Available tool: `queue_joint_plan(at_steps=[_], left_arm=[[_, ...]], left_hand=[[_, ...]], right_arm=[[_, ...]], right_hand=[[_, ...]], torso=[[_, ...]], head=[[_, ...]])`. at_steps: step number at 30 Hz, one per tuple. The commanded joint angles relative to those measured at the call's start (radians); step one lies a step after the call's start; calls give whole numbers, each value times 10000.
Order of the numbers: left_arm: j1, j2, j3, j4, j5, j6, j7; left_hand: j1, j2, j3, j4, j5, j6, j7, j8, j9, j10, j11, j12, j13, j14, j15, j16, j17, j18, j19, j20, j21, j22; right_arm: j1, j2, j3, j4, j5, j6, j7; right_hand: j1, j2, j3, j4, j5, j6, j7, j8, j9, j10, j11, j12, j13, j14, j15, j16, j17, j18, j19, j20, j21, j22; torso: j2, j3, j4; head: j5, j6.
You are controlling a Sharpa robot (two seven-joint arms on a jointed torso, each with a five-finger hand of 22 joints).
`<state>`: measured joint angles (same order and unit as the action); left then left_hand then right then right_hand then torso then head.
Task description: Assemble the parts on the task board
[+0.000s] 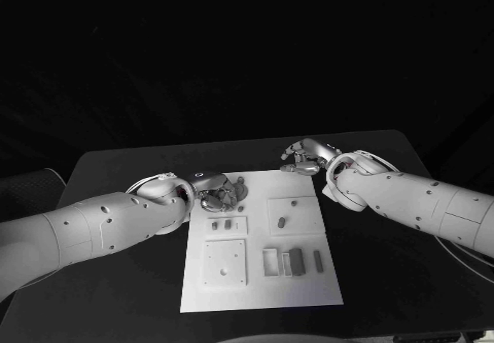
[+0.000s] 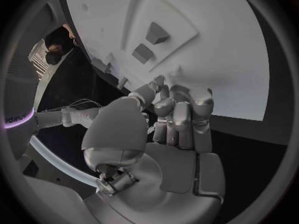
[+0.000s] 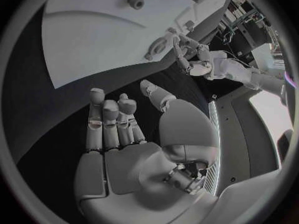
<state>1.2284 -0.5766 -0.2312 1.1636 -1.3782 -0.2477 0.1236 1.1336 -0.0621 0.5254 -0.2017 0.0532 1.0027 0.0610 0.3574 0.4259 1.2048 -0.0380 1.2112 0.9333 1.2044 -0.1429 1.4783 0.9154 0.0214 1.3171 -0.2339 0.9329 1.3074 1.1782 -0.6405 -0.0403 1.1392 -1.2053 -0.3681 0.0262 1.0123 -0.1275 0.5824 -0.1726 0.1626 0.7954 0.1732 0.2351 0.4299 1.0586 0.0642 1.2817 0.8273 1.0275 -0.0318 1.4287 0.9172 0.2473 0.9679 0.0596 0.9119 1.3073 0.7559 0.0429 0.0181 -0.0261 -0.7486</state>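
Task board (image 1: 263, 282) — white plate, centre of the black counter (image 1: 123, 161); grey parts (image 1: 298, 261) lie in its near-right recesses, smaller ones mid-left. Left hand (image 1: 218, 191) hovers over the board's far-left corner, fingers curled, nothing visibly held; right hand (image 1: 305, 158) rests spread off the far edge, empty. Step judged early — next move calls for reaching a loose part and pinching it.

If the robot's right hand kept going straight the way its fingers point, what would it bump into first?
Probably the task board. In the right wrist view the right hand is open over bare black table, its fingers aimed at the board's far edge. Its height above the table is unclear, so it might pass over it.
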Motion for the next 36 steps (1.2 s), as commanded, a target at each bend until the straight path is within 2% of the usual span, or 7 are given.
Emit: queue_joint_plan(at_steps=[1,10,14,19,30,32,36], left_arm=[[14,-81,18,112,173,-121,25],[15,30,12,-28,153,-31,-61],[16,26,11,-41,127,-147,-69],[16,-3,11,-7,164,-273,-19],[17,3,2,72,107,89,65],[17,24,-3,68,124,164,68],[17,97,-14,38,-25,220,75]], left_hand=[[-2,-29,10,-51,42,209,161,10,-8,-16,15,45,10,69,-10,-18,7,1201,-41,10,47,193],[-8,-42,7,-57,41,207,161,5,-7,-11,16,46,10,74,-9,-18,12,1200,-40,9,51,192],[-7,-60,7,-69,42,196,164,-6,-9,-5,18,44,9,69,-8,-22,-1,1199,-39,7,54,191],[-46,-248,-3,-105,34,-73,248,-193,-72,30,95,8,-18,55,58,-63,-55,1199,-36,8,49,167],[39,-1413,-47,-201,34,-1296,316,-887,-359,49,162,-102,-96,25,124,-201,-137,1268,7,69,-48,82],[31,-1528,-64,-183,35,-1472,302,-976,-390,36,152,-113,-99,15,118,-217,-128,1276,5,73,-64,75],[10,-1613,-92,-153,40,-1570,287,-1017,-397,16,136,-124,-101,0,103,-234,-115,1283,-3,71,-80,72]], right_arm=[[-4,-12,2,13,-3,34,74],[-4,-2,2,24,-3,32,75],[-4,-5,1,24,-3,22,76],[-4,-13,1,28,-3,25,73],[-4,-27,1,33,-3,23,72],[-4,-27,1,34,-3,23,73],[-4,-24,1,36,-3,26,74]], right_hand=[[-51,77,-28,-9,30,1,60,39,-9,-36,12,39,-12,-24,-77,62,-11,145,-3,-44,-35,75],[-51,74,-28,-10,30,0,60,39,-10,-36,12,40,-13,-24,-77,62,-11,145,-3,-44,-35,75],[-51,73,-27,-11,29,-1,60,39,-10,-36,12,40,-14,-24,-77,63,-12,145,-3,-45,-35,75],[-50,73,-26,-12,29,-2,60,39,-11,-36,11,41,-14,-24,-77,63,-12,145,-3,-46,-35,74],[-48,74,-23,-13,31,-4,60,39,-12,-37,11,42,-16,-24,-77,63,-13,145,-2,-47,-36,74],[-48,75,-23,-14,31,-4,60,39,-12,-37,11,42,-16,-24,-77,63,-13,145,-2,-47,-36,74],[-48,76,-22,-14,32,-4,60,39,-13,-37,11,42,-16,-24,-77,63,-13,145,-1,-47,-36,74]], torso=[[-4,-1,14],[7,-7,-13],[5,5,-18],[6,13,-16],[6,12,-20],[6,12,-19],[7,9,-14]], head=[[18,20],[62,75],[76,83],[77,89],[69,88],[68,87],[61,81]])
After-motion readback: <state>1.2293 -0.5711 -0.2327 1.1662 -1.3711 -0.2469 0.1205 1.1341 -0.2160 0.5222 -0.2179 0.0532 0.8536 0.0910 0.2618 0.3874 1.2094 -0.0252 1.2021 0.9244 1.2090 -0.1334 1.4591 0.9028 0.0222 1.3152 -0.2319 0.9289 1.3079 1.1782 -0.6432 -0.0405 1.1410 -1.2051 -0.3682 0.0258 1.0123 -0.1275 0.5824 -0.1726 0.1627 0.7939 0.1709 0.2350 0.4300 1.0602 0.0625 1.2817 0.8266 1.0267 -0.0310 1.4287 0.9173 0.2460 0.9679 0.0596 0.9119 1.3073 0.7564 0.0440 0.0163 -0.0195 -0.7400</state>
